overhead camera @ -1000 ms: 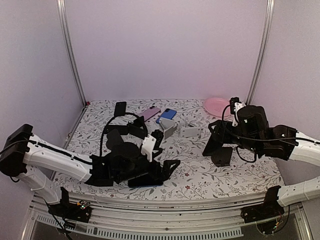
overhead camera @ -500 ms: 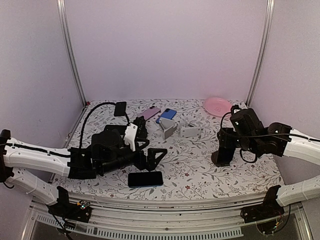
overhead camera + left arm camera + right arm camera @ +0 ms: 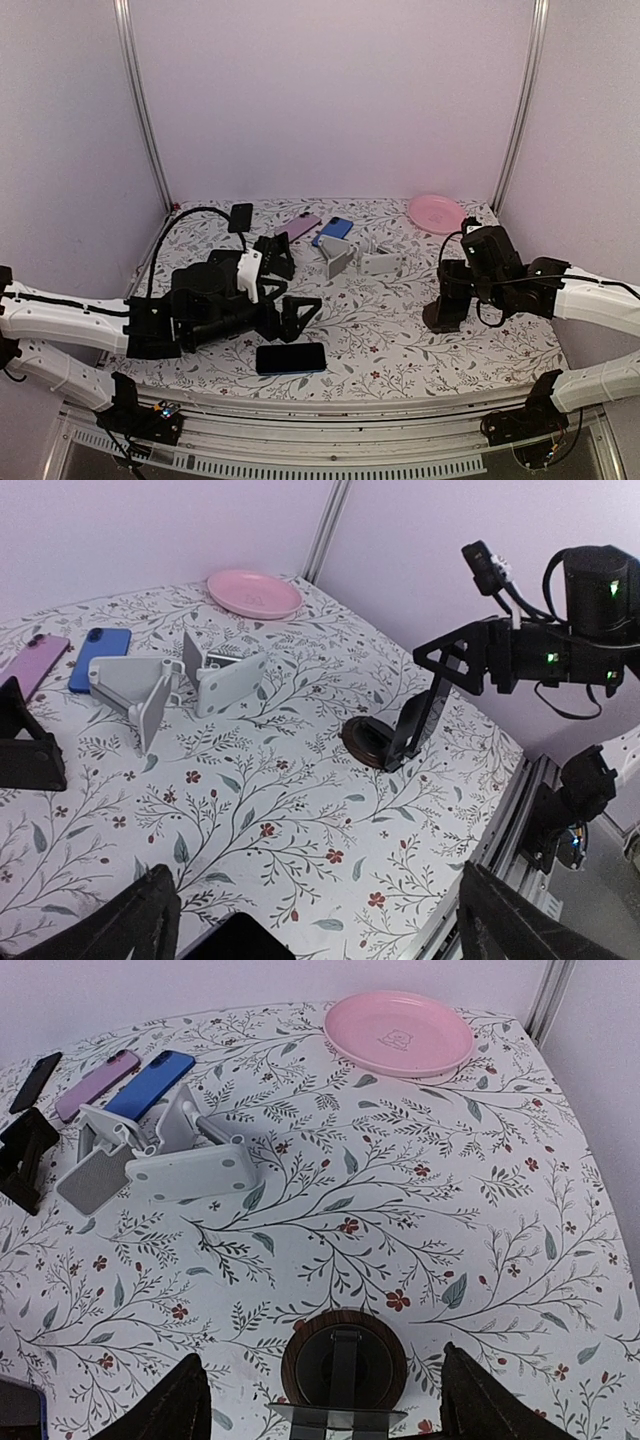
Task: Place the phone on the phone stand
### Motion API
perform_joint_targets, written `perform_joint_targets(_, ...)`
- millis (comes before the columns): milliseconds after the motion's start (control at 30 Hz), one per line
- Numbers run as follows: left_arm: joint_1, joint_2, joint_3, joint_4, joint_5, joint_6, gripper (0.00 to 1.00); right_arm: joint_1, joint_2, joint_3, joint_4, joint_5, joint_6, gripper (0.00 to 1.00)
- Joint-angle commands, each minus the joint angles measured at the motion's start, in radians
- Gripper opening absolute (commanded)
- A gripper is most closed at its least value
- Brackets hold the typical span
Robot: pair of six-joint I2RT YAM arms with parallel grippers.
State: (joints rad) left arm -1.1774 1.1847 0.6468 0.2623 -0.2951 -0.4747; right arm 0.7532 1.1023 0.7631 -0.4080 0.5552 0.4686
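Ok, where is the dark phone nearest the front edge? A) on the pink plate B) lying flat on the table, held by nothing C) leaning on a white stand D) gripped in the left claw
B: the dark phone lies flat on the table, in front of the open, empty left claw.

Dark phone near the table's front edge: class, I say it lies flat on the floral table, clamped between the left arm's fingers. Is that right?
One detail is wrong. The dark phone does lie flat on the floral table, but it is not clamped. The left gripper has its fingers spread wide open and not closed on the phone, which lies free. The top external view shows this.
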Motion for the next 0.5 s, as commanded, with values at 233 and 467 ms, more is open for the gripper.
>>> perform_joint_targets(233, 0.021, -0.072, -0.050, -0.031, -0.007, -0.009, 0.97, -0.037, 0.002, -0.057, 0.192, -0.025, -0.043, 0.25)
perform_joint_targets(467, 0.027, -0.120, -0.084, -0.032, -0.013, -0.022, 0.97, -0.037, -0.001, -0.062, 0.198, -0.036, -0.045, 0.25)
